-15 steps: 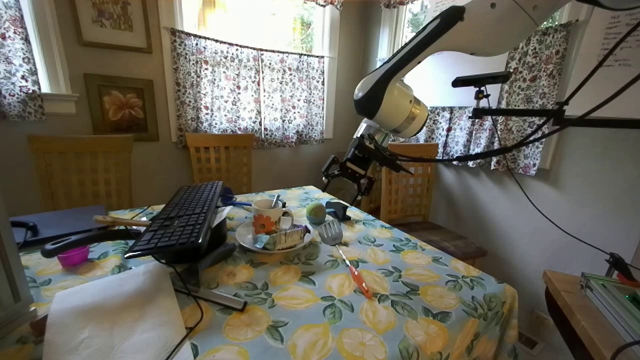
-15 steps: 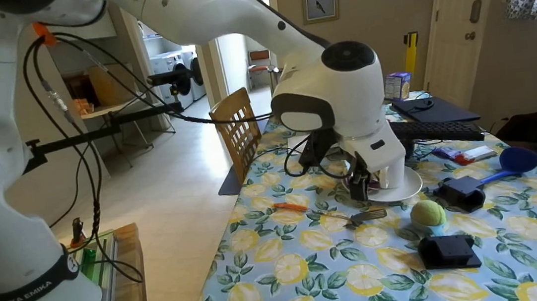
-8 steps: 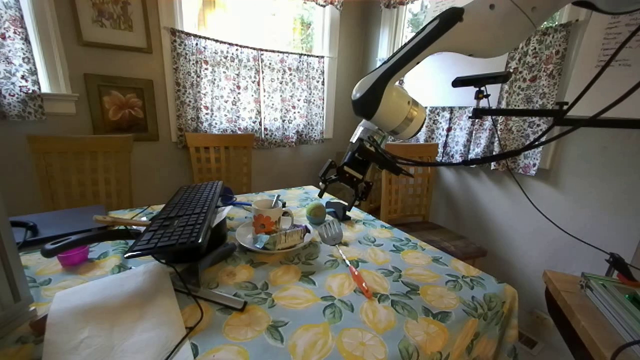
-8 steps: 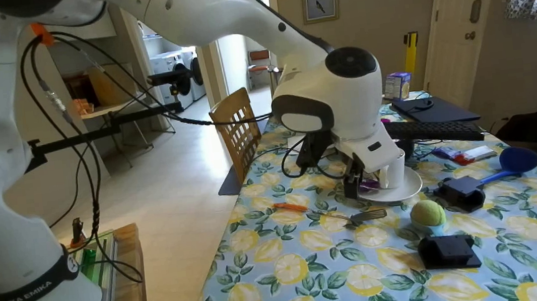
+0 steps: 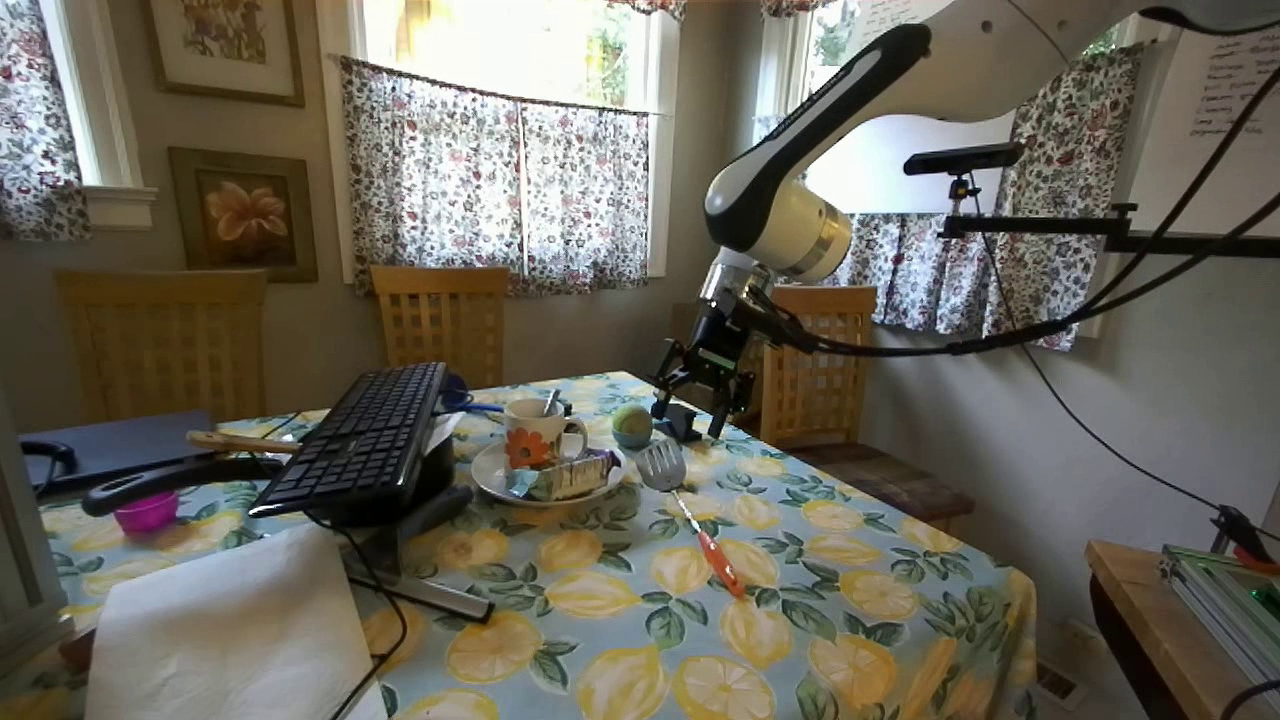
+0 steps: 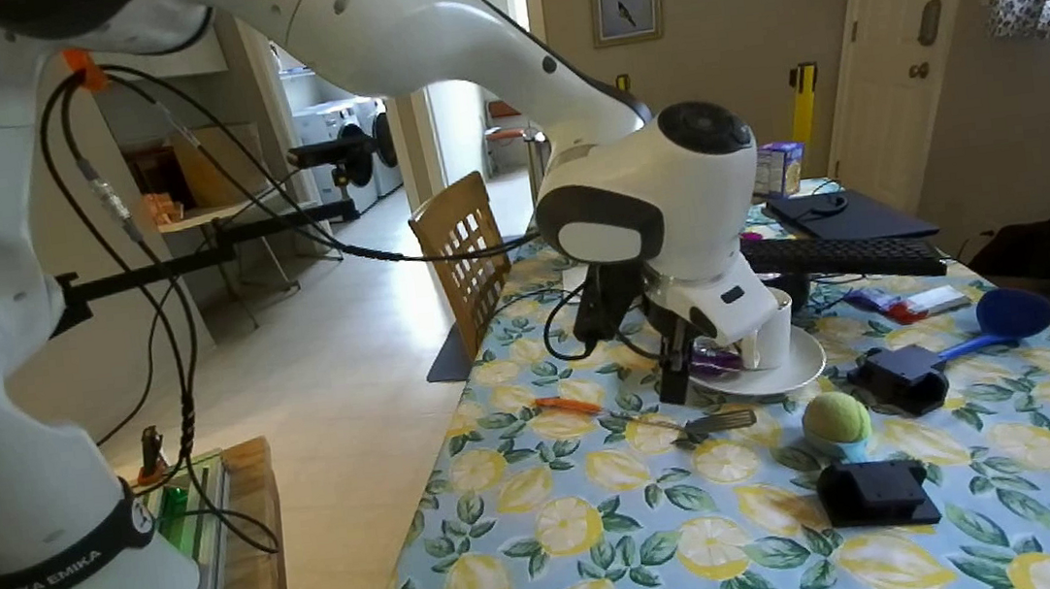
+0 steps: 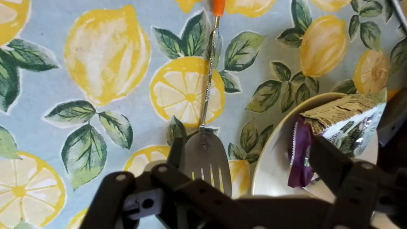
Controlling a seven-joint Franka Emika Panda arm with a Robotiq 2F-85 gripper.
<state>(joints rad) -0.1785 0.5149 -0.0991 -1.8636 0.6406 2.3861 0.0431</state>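
Observation:
My gripper [image 5: 686,421] hangs above the table with its jaws wide apart and nothing between them. Nearest below it is a slotted spatula with an orange handle, its grey head [image 7: 206,152] beside and partly behind the left finger [image 7: 176,154] in the wrist view. A white plate [image 7: 265,176] lies to the right there, bearing a wrapped snack bar [image 7: 300,156] with a purple end. The right finger [image 7: 326,162] overlaps the bar in that view. In both exterior views a white mug [image 5: 530,440] [image 6: 769,345] stands on the plate. The spatula head [image 6: 722,421] lies flat on the cloth.
A green ball [image 6: 837,416] sits in a small light blue cup near two black blocks [image 6: 878,493]. Behind them is a blue ladle [image 6: 1015,313]. A black keyboard [image 5: 360,430] stands raised beside the plate. A paper sheet [image 5: 235,620] and a pink cup [image 5: 147,512] lie beyond it.
The gripper has come down towards the table and swung to point more steeply downward, still open. In an exterior view its finger has shifted slightly left, away from the plate. The table items have not moved.

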